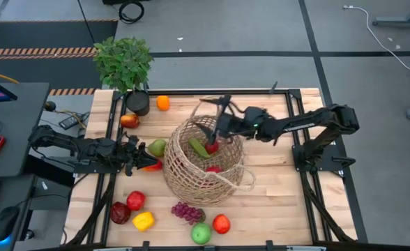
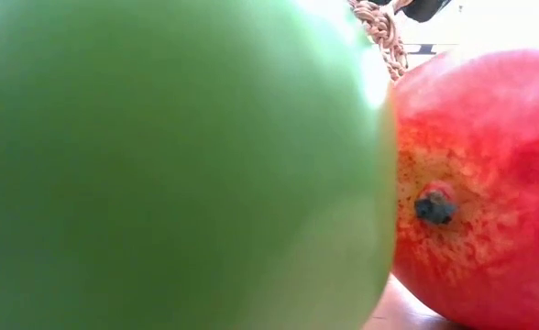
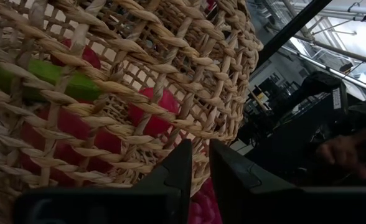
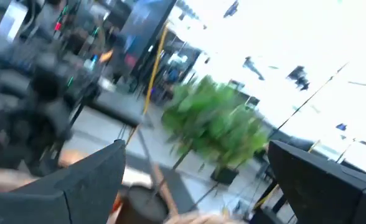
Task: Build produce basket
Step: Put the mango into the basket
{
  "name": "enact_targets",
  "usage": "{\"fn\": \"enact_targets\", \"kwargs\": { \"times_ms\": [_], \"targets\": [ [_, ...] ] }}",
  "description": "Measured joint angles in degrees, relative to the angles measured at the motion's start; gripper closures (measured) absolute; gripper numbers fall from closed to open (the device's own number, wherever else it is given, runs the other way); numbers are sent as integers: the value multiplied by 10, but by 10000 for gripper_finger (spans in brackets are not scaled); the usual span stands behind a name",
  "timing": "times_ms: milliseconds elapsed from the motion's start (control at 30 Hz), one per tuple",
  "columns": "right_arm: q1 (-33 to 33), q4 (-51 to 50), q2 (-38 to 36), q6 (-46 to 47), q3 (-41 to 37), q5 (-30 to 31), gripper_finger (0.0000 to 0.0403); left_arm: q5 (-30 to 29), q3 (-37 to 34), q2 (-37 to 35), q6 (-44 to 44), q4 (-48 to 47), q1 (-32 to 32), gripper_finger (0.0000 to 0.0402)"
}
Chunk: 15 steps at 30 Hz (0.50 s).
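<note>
Several fruits already lie in the basket [image 1: 203,167]; your right hand [image 1: 217,124] hangs above its rim, fingers spread wide and empty. Your left hand [image 1: 143,162], nearly closed just beside the basket's wall, is empty above an orange-red piece I can't identify.

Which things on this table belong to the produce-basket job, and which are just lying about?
Job:
- basket, cucumber and red fruit already inside
- orange
- grapes
- green apple
- yellow pepper
- left gripper, shut, beside the basket
- right gripper, open, over the basket

Lying about:
- potted plant
</note>
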Motion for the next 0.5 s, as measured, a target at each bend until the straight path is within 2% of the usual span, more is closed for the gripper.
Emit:
{"fn": "enact_targets", "kwargs": {
  "times_ms": [133,300,400,500],
  "targets": [
    [-6,4,-55,4,0,31,7,0,0,0,0,0,0,341],
    [-26,-37,-126,57,0,116,7,0,0,0,0,0,0,344],
    [-47,-131,-174,105,0,139,7,0,0,0,0,0,0,340],
    [-71,-267,-225,192,0,98,7,0,0,0,0,0,0,339]
  ]
}}
